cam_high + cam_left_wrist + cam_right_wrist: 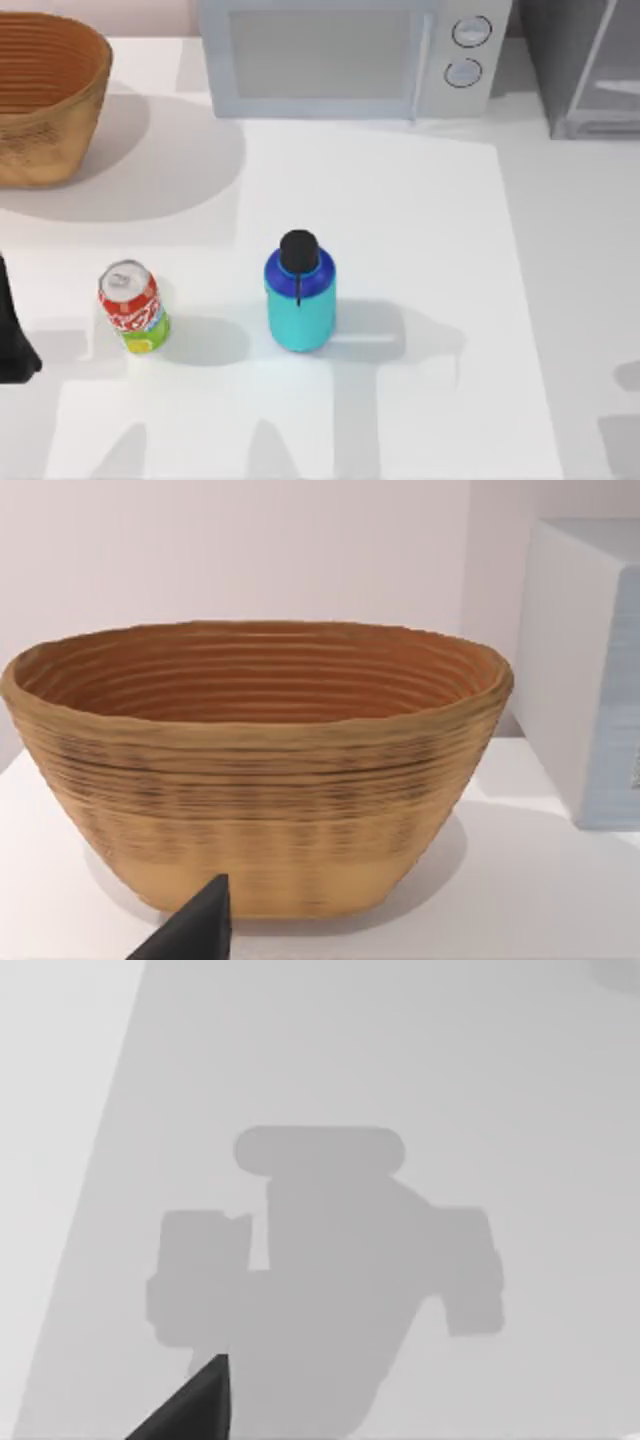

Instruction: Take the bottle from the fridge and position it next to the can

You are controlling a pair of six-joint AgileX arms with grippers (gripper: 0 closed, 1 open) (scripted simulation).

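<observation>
The bottle point(300, 295), cyan with a darker blue shoulder and a black cap, stands upright on the table near the middle. To its left, with a gap between them, stands the red can point(132, 308) with its silver top. The grey fridge point(585, 70) sits at the back right corner, well away from the bottle. My left gripper point(14, 335) is at the table's left edge, left of the can, and touches nothing. A dark tip of it point(190, 935) faces the basket. My right gripper point(190, 1408) hangs over bare table above its own shadow.
A woven brown basket point(40, 100) stands at the back left, seen close in the left wrist view as an oval bowl point(250, 780). The light-grey microwave point(350, 55) with two round knobs lines the back middle. A white mat point(420, 250) covers the table's centre.
</observation>
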